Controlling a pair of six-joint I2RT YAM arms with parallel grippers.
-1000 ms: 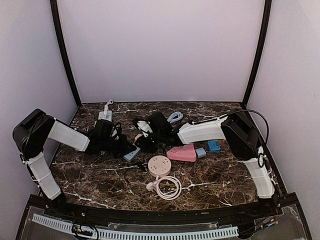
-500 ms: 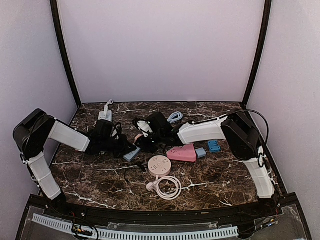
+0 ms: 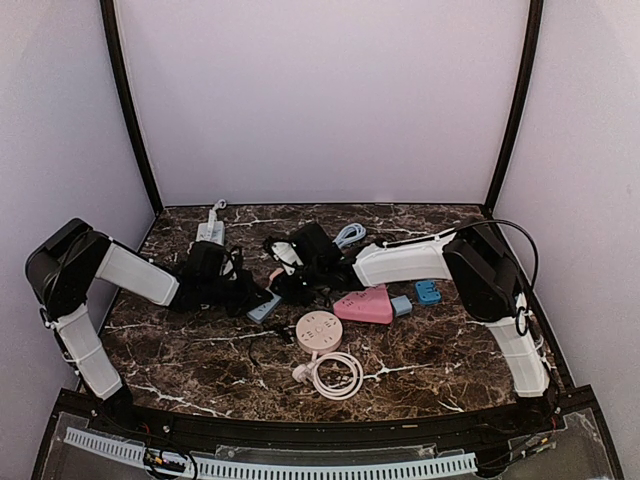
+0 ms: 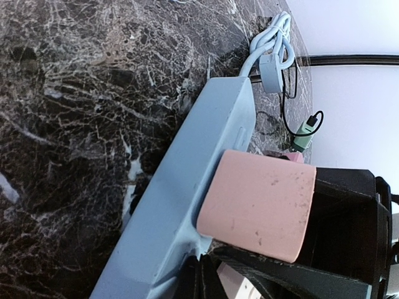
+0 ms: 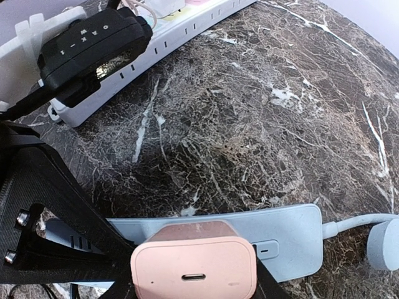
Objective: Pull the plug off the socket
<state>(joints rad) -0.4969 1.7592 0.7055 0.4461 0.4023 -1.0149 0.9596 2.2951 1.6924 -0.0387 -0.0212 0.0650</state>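
The pink square plastic plug (image 4: pixel 259 202) sits plugged into the pale blue plastic power strip (image 4: pixel 206 162), which lies on the dark marble table (image 4: pixel 75 93). The right pincer (image 5: pixel 193 275) is clenched on the plug's sides. The left pincer (image 3: pixel 250 296) is at the strip's end away from its coiled pale blue cord (image 4: pixel 274 43); I cannot tell whether it grips.
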